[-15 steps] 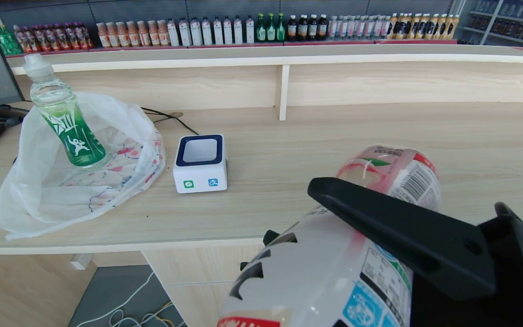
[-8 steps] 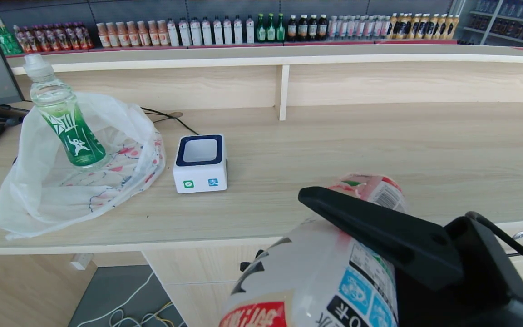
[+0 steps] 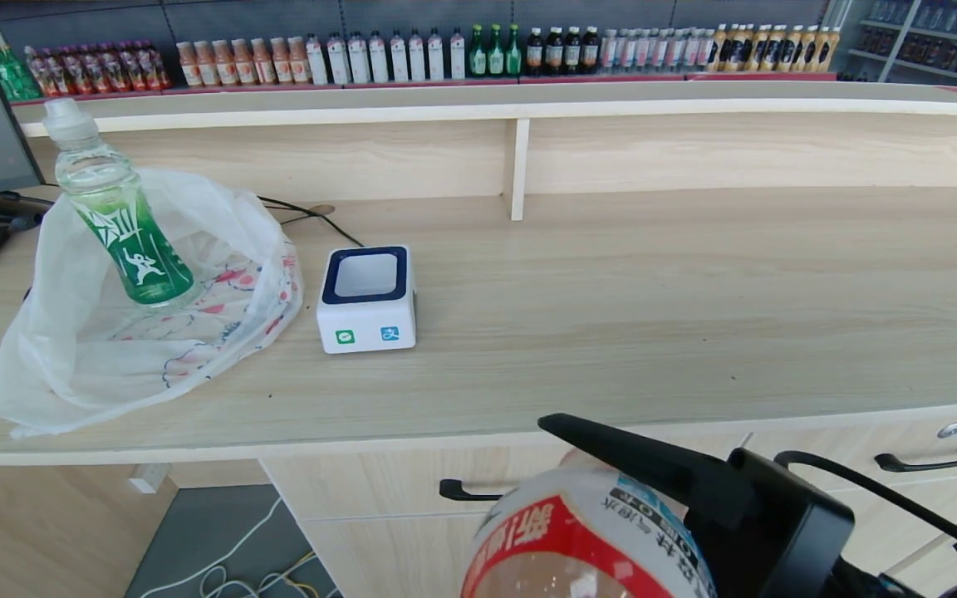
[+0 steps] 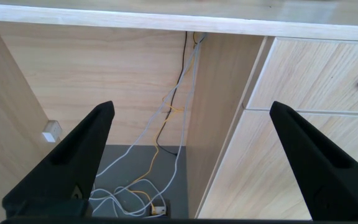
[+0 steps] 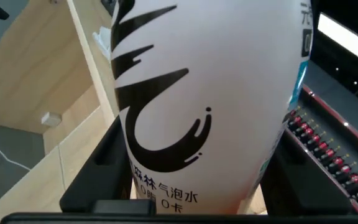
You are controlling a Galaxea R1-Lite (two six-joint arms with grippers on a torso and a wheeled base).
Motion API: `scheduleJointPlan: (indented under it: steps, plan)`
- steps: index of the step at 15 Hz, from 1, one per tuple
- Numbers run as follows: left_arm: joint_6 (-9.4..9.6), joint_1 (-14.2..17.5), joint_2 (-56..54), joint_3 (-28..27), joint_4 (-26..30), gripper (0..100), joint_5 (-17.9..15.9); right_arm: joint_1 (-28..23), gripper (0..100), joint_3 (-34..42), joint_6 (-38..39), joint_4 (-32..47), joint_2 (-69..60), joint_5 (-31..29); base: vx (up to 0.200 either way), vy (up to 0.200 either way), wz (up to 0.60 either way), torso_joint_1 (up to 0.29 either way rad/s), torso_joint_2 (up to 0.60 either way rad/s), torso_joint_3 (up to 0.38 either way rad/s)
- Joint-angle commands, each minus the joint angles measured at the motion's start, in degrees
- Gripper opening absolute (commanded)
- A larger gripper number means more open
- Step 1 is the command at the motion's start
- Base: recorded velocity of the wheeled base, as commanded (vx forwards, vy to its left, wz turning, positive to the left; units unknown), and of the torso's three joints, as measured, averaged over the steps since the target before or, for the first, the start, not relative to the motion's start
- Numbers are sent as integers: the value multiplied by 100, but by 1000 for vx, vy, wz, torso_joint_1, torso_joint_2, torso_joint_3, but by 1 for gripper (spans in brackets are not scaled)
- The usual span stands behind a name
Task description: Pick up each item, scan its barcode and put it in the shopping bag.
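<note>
R gripper (image 3: 578, 486) clamping bottle (image 3: 582, 540), held low, before the counter (image 3: 611, 332) edge.
Head: bottle hanging well apart from scanner (image 3: 366, 297) & bag (image 3: 113, 357). L wrist: L gripper (image 4: 191, 162) gaping wide, empty. R wrist: fingers (image 5: 95, 180) squeezing mid-body. Prob. stiff plastic w/ slick sleeve, so mid-body grip is suiting it.

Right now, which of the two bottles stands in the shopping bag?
The green-labelled bottle, upright in the bag; the white-labelled bottle is in the right hand.

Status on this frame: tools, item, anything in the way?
Right tool shut on white-labelled bottle, low before the counter. Left tool open, empty. Green bottle stands in shopping bag. Scanner unobstructed.
</note>
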Motion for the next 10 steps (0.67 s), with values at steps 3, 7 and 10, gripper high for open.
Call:
scheduleJointPlan:
  steps: [3,7,10]
  plan:
    - [0,1,-2,0,-2,100,1,-228,0,96,1401,-17,151,54,0,0,0,0,0,0]
    - [0,1,-2,0,-2,100,1,-641,0,-273,1920,-17,345,81,0,0,0,0,0,0]
    - [0,1,-2,0,-2,100,1,-1221,0,-528,2289,-17,257,98,0,0,0,0,0,0]
